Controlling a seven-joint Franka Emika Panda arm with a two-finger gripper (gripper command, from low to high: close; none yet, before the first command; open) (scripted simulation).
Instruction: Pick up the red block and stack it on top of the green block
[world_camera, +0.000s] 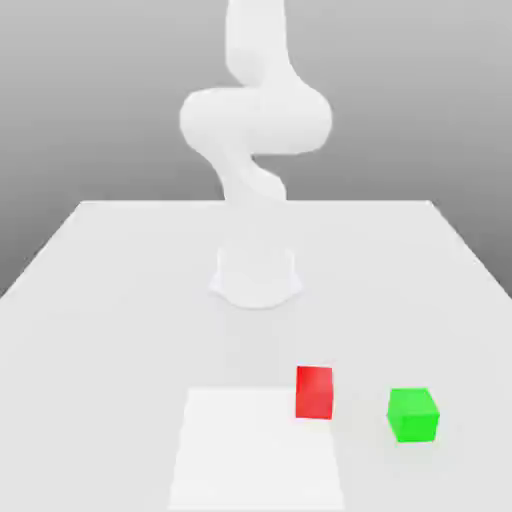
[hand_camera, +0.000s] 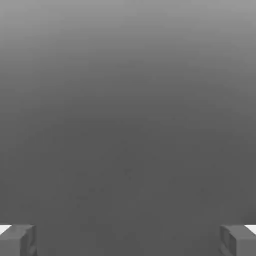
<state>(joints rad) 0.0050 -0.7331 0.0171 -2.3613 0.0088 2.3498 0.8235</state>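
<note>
- Because the two fingertips stand wide apart in the hand view, the gripper (hand_camera: 128, 242) is spread, with nothing between them.
- From the gripper to the red block, I cannot tell the exact direction; the block (world_camera: 314, 393) lies on the table (world_camera: 110, 350), at the corner of the white patch (world_camera: 258, 450).
- The green block (world_camera: 413, 416) sits apart from it, toward the exterior view's right.
- I count one arm (world_camera: 257, 120), one red block, one green block.
</note>
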